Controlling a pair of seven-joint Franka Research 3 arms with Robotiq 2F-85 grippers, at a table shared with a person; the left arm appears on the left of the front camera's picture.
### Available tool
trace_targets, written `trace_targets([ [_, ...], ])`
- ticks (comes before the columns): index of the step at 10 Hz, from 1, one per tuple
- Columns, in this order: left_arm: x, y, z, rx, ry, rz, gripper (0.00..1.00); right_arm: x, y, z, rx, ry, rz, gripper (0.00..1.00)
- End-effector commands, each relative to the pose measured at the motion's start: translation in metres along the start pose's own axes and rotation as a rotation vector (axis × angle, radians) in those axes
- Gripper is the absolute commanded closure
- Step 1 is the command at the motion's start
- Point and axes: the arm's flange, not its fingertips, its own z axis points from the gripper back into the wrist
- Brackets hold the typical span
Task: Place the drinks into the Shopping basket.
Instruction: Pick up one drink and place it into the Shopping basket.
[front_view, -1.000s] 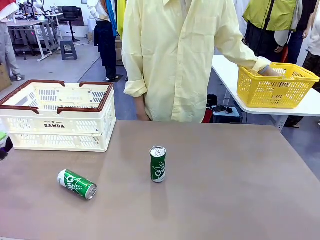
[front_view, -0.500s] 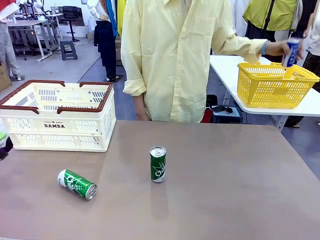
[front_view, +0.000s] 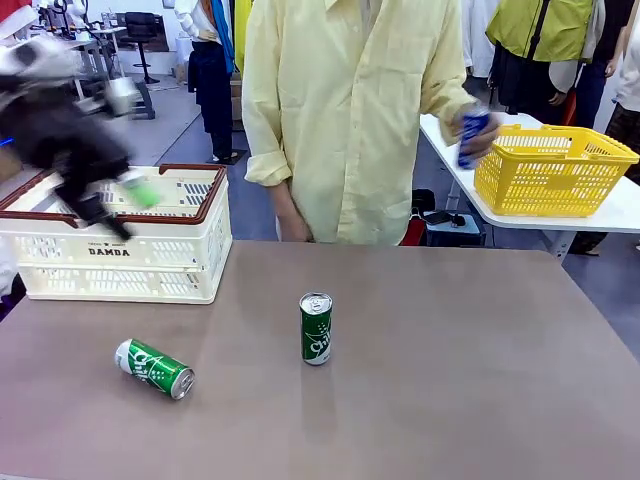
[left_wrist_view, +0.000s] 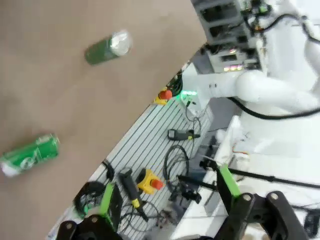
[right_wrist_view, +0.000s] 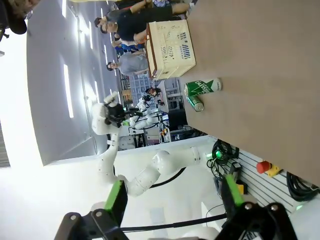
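**Both grippers wide and empty, two green cans on the table, a blue one in hand**

The left gripper (front_view: 122, 205) shows as a dark blur above the middle of the Shopping basket's near rim. In its wrist view the green-padded fingers are spread wide with nothing between them. The right gripper (right_wrist_view: 173, 196) is just as wide apart and also holds nothing.

The table (front_view: 450, 380) has a smooth, matt grey-brown top. Beyond it lie a grey floor (front_view: 170, 125), a busy workshop, and a white table (front_view: 450, 150) at the far right that carries a yellow mesh basket (front_view: 555, 170).

The Shopping basket sits at the table's far left. It is a cream plastic rectangle with slotted walls and dark red-brown rim handles.

The upright green can (front_view: 316, 328) stands near the table's middle with its long axis vertical and its silver top up.

The lying green can (front_view: 153, 368) rests on its side at the near left, well apart from the upright one. Its long axis runs from far left to near right, and its silver end faces near right.

The person's hand (front_view: 482, 132) holds the blue can (front_view: 472, 135) over the white table, at the far right. The can is blurred, and its tilt cannot be told. All three cans are slim, glossy cylinders.
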Motion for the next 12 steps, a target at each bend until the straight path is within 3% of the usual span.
trace_targets([
  [1,0.060,-0.004,-0.024,0.137,0.037,0.092,0.00,-0.001,0.000,0.004,0.000,0.008,0.023,0.00],
  [2,0.066,-0.017,-0.046,0.196,0.011,0.090,0.00,-0.001,0.000,0.004,0.000,0.008,0.023,0.00],
  [3,0.064,-0.022,-0.060,0.350,-0.029,0.096,0.00,-0.001,0.000,0.004,0.000,0.008,0.023,0.00],
  [4,0.063,-0.041,-0.051,0.123,0.012,0.041,0.00,-0.001,0.000,0.004,0.000,0.008,0.023,0.00],
  [5,0.063,-0.041,-0.051,0.123,0.012,0.041,0.00,-0.001,0.000,0.004,0.000,0.008,0.023,0.00],
  [6,0.077,-0.035,-0.067,0.217,-0.002,0.048,0.00,-0.001,0.000,0.004,0.000,0.008,0.023,0.00],
  [7,0.085,-0.036,-0.081,0.259,-0.337,0.188,0.00,-0.001,0.000,0.004,0.000,0.008,0.023,0.00],
  [8,0.090,-0.038,-0.099,0.284,-0.405,0.141,0.00,-0.001,0.000,0.004,0.000,0.008,0.023,0.00],
  [9,0.097,-0.044,-0.125,0.391,-0.468,0.136,0.00,-0.001,0.000,0.004,0.000,0.008,0.023,0.00],
  [10,0.096,-0.040,-0.121,0.423,-0.425,0.137,0.00,-0.001,0.000,0.004,0.000,0.008,0.023,0.00],
  [12,0.061,0.010,-0.028,0.241,-0.215,0.055,0.00,-0.001,0.000,0.004,0.000,0.008,0.023,0.00],
])
